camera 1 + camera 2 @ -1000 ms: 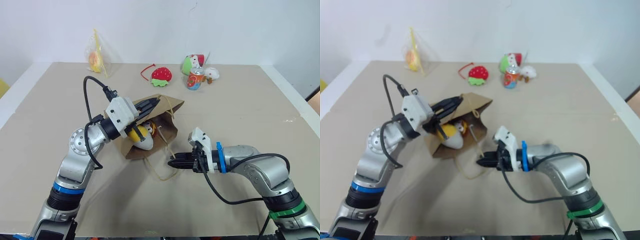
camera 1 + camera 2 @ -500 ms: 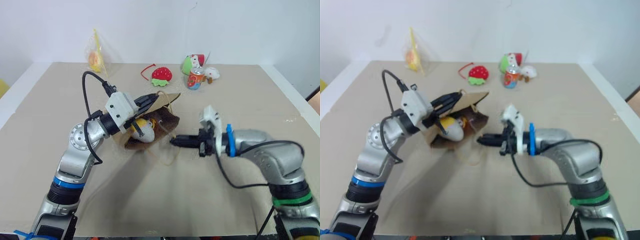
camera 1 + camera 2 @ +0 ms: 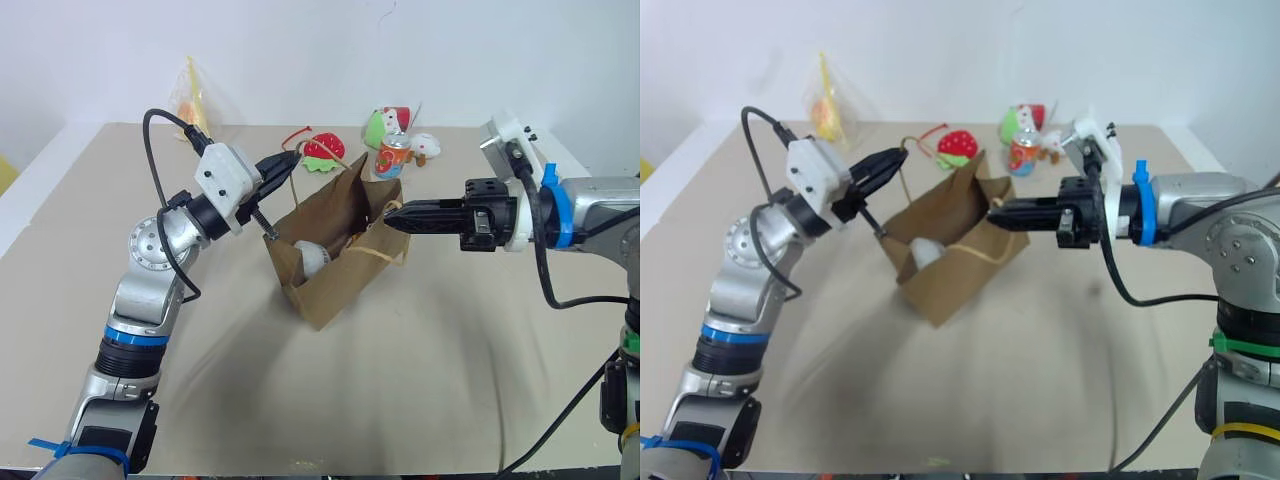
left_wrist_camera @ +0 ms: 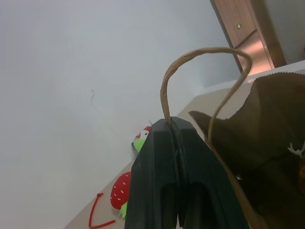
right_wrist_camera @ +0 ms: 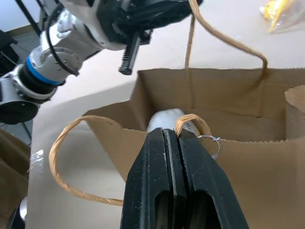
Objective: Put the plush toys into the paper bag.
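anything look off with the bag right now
Nothing spilled. The paper bag hangs tilted, each hand pinching one cord handle: left hand, right hand. A white plush toy sits inside.

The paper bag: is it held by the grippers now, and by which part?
Yes. The left gripper and the right gripper are each shut on one cord handle of the paper bag.

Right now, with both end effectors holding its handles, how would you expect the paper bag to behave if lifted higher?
The paper bag would probably sag and crease: its kraft walls already look bent. It seems light, holding a white plush toy. Hanging from thin cord handles, it may swing or tilt.
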